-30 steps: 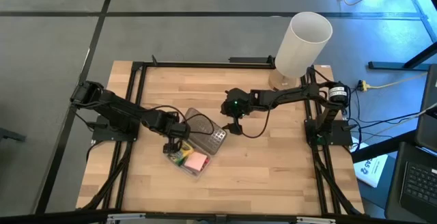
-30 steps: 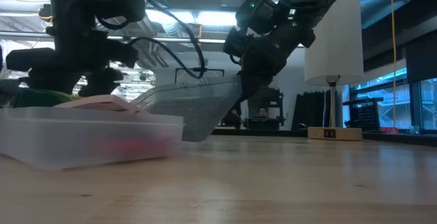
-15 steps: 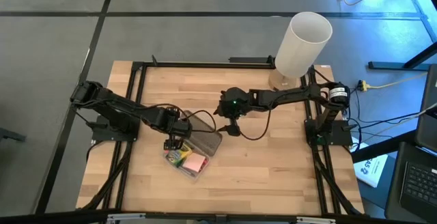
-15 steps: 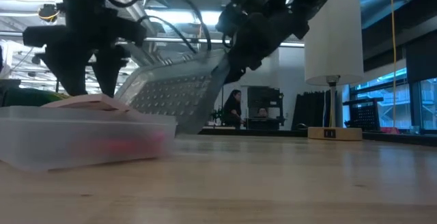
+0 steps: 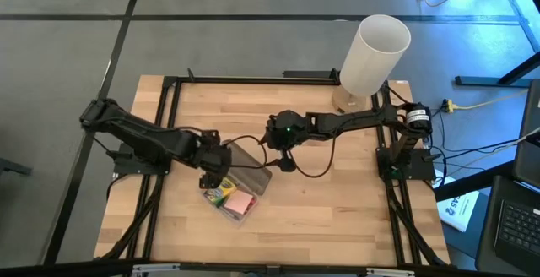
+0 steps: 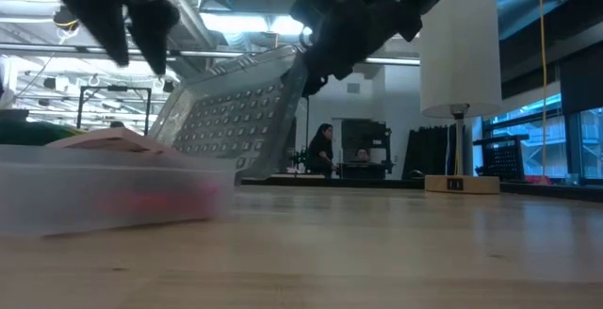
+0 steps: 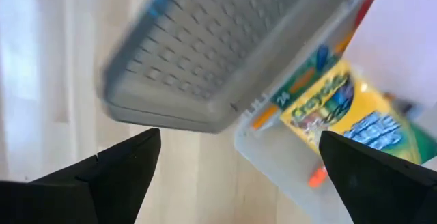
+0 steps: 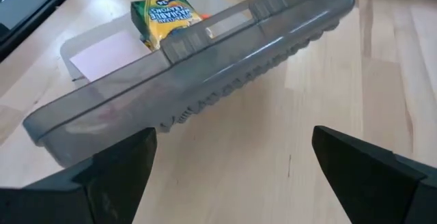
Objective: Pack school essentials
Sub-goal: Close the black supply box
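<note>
Two arms are meeting over the worktop (image 5: 337, 209) beside the white cylinder (image 5: 371, 53). Mid-worktop, the clear box (image 5: 240, 209) is lying open, its grey dotted lid (image 5: 246, 169) tilting half-raised. Inside are sitting the crayon box (image 8: 166, 18), a pink block (image 5: 240, 200) and an orange pencil (image 7: 315, 177).

The left hand (image 5: 213, 174) is hovering with fingers apart; the right hand (image 5: 281, 160) is also spread, nothing clamped.

That lid looks light, stiff and slippery; its free edge seems the best hold.
</note>
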`<state>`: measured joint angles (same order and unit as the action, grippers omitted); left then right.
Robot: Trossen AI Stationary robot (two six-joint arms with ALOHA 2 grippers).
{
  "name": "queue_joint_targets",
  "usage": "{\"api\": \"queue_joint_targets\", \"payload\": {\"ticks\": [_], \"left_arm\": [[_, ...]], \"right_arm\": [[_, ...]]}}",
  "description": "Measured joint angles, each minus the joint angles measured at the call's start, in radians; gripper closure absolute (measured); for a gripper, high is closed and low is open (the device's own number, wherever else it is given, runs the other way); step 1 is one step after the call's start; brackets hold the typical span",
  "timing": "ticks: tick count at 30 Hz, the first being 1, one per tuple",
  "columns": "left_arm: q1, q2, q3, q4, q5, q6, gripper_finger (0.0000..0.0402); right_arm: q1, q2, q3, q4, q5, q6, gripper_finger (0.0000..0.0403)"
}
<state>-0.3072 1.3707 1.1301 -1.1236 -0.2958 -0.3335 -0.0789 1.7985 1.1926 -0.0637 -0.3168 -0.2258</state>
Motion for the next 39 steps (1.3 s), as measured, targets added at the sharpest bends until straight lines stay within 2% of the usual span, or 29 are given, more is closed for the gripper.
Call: {"api": "queue_joint_targets", "payload": {"ticks": [12, 20, 27, 35, 37, 39], "left_arm": [[-0.056, -0.233, 0.019, -0.014, -0.166, -0.058, 0.0008], [-0.033, -0.259, 0.018, 0.034, -0.303, 0.014, 0.0008], [0.051, -0.23, 0.004, 0.211, -0.304, 0.168, 0.0008], [0.139, -0.162, -0.011, 0.244, -0.267, 0.285, 0.0008], [0.156, -0.14, -0.011, 0.285, -0.236, 0.33, 0.0008], [0.181, -0.113, -0.011, 0.328, -0.144, 0.387, 0.0008]], "right_arm": [[0.074, 0.0, 0.005, 0.122, 0.007, -0.06, 0.0008], [0.093, 0.0, 0.005, 0.156, 0.009, -0.071, 0.0008], [0.093, 0.0, 0.005, 0.165, 0.009, -0.072, 0.0008], [0.093, 0.0, 0.005, 0.165, 0.01, -0.097, 0.0008], [0.093, 0.0, 0.005, 0.164, 0.01, -0.097, 0.0008], [0.092, 0.001, 0.005, 0.164, 0.01, -0.098, 0.0008]]}}
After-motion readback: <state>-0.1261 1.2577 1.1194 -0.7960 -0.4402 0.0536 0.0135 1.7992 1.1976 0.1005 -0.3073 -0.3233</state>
